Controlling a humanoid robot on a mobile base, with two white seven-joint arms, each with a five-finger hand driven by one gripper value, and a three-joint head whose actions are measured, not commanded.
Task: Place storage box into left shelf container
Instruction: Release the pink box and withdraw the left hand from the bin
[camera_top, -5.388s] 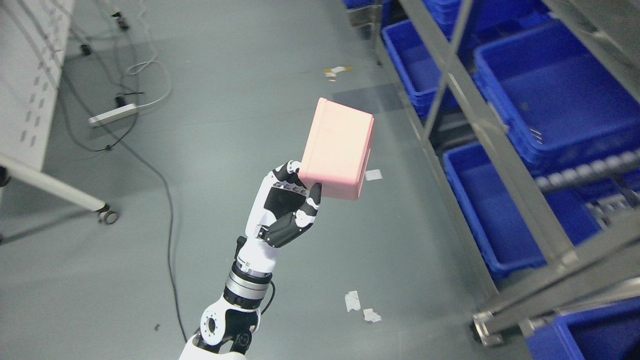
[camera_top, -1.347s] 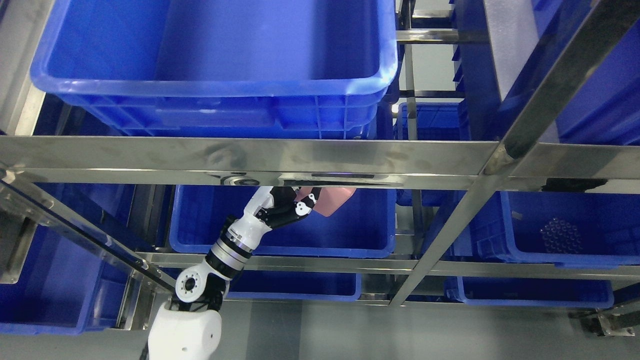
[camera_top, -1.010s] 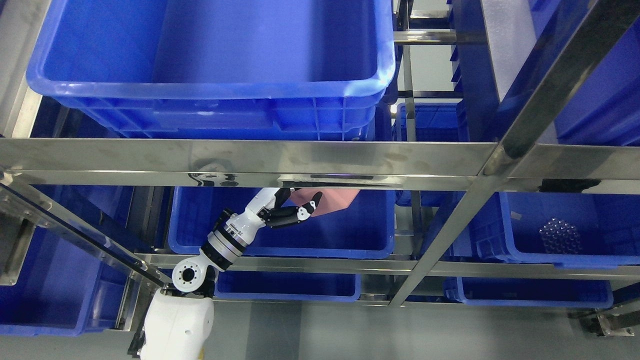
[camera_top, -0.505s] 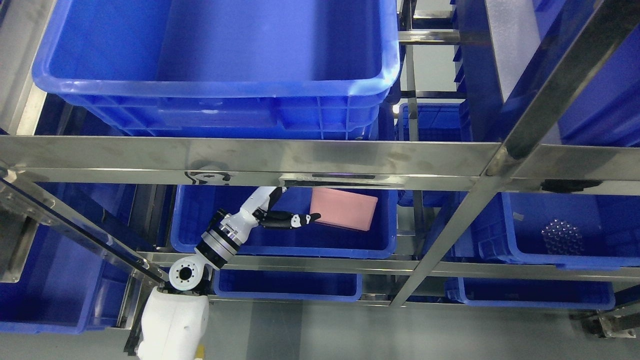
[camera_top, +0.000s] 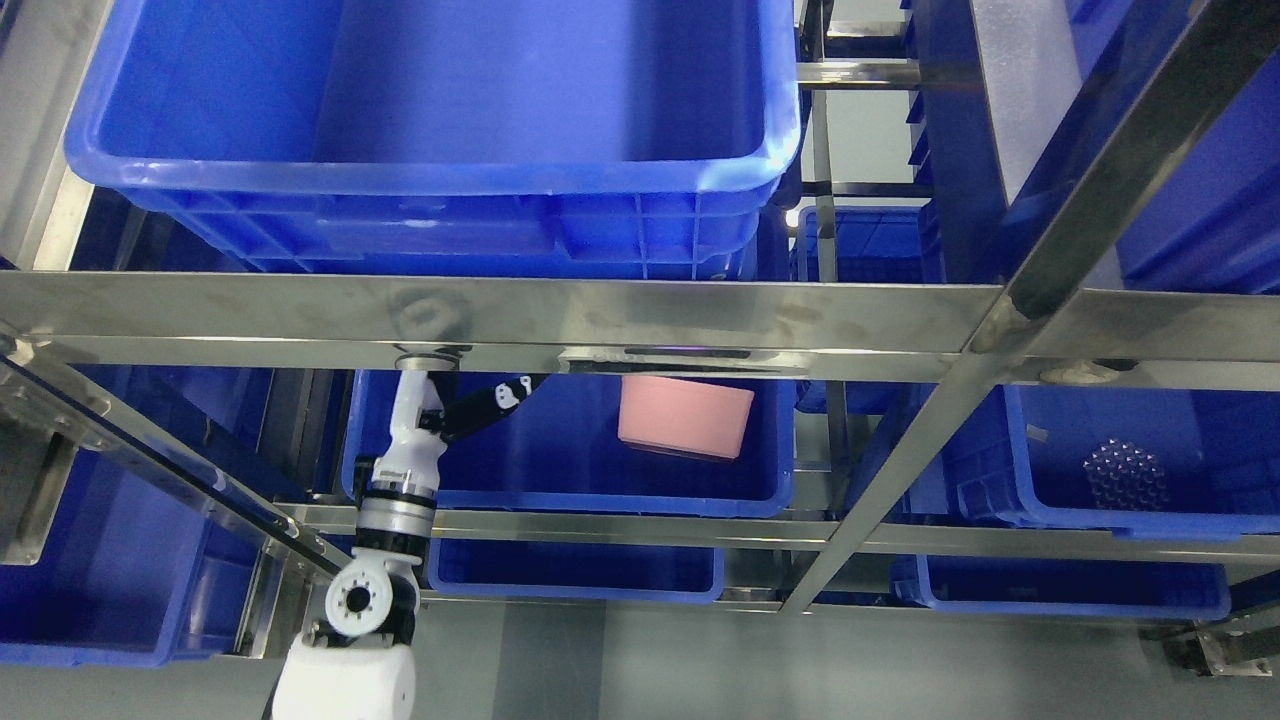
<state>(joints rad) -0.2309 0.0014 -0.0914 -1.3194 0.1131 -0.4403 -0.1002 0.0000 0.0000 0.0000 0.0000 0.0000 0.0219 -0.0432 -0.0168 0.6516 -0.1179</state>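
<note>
1. The pink rectangular plastic storage box (camera_top: 685, 417) now rests inside the blue plastic shelf container (camera_top: 560, 495) on the middle tier of the steel rack's left bay. It lies toward the container's right end, its upper edge cut off from view by the stainless steel cross rail (camera_top: 600, 320).

2. A second ago the box was still pinched in the left hand under that rail; half a second ago it lay in the container with the fingertips just beside its left edge. It has since settled level and sits alone.

3. The left hand (camera_top: 470, 405) has drawn back to the container's left end, well apart from the box. It holds nothing. One dark finger (camera_top: 500, 395) reaches up and right with nothing in it (the remaining fingers are partly hidden by the rail, so the full spread cannot be confirmed).

4. The left forearm now stands almost upright over the container's front rim, having swung round from its earlier reach to the right.

5. The right hand does not appear.

6. Judgement: the placement appears done. The remaining step is likely to lift the arm clear; the low rail above the hand is the evident snag risk.
</note>
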